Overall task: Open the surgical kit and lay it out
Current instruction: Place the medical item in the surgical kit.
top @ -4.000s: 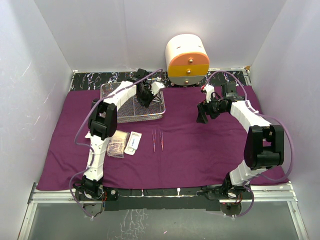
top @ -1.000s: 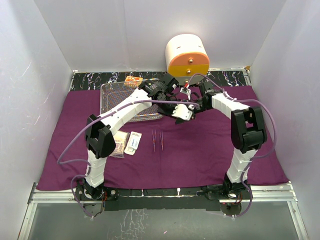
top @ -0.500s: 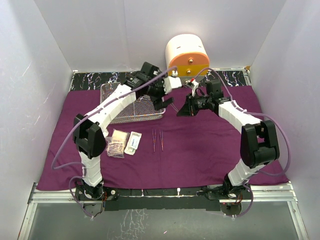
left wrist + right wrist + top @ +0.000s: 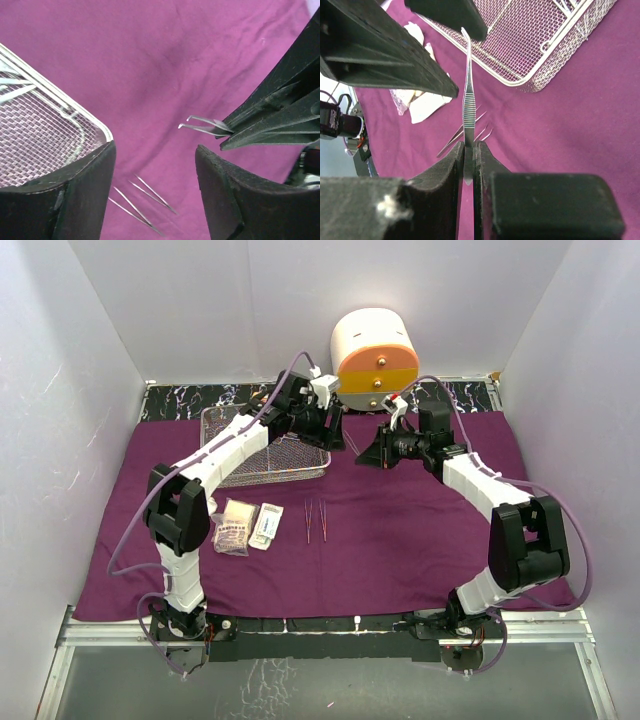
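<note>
The purple cloth (image 4: 400, 540) covers the table. My right gripper (image 4: 468, 150) is shut on one pair of tweezers (image 4: 468, 85), which points out toward the left gripper. In the top view the right gripper (image 4: 368, 454) hangs just right of the wire-mesh tray (image 4: 265, 445). My left gripper (image 4: 155, 175) is open and empty, facing the held tweezers' tips (image 4: 200, 125) at the tray's right corner (image 4: 338, 432). Two more tweezers (image 4: 315, 520) lie side by side on the cloth. Two flat packets (image 4: 248, 526) lie to their left.
The rounded white-and-orange drawer cabinet (image 4: 375, 350) stands at the back, just behind both grippers. White walls close in the left, right and back. A few thin metal instruments still lie in the tray's far end (image 4: 570, 7).
A second ago both grippers met at the tweezers over the cloth. The left gripper has since opened, let go and drawn back toward the tray; the right gripper keeps the tweezers.
</note>
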Tool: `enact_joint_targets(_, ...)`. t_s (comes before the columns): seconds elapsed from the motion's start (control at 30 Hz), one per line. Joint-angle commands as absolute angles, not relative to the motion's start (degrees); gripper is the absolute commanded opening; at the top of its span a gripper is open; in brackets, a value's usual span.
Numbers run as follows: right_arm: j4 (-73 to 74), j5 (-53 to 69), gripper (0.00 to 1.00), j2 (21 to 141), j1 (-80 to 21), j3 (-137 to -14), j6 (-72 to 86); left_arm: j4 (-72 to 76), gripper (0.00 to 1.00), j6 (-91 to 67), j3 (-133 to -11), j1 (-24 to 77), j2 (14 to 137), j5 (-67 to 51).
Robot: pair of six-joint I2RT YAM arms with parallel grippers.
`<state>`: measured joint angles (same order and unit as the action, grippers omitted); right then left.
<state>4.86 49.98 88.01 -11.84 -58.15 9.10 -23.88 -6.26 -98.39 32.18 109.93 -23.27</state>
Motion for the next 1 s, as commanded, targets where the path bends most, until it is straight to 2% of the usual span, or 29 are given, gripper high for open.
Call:
enact_joint_targets(0.0, 0.2, 49.6, 0.0, 85.4, -11.5, -57.5, 10.1, -20.1, 0.6, -18.1, -96.4, 31.0, 106.5, -28.9)
enact_joint_targets(0.27, -0.5, 49.3, 0.0, 85.0, -11.5, -56.7, 10.3, -12.2, 0.43, -25.0, -92.0, 29.0, 106.3, -38.6)
enact_joint_targets(0.63, -2.9, 50.4, 0.0, 85.5, -11.5, -55.7, 11.9, -5.3, 0.39, -32.7, -90.0, 28.7, 107.2, -43.9)
enact_joint_targets(0.97, -4.1, 52.0, 0.0, 85.5, -11.7, -55.3, 12.5, -3.6, 0.31, -34.6, -89.7, 28.4, 108.0, -44.3)
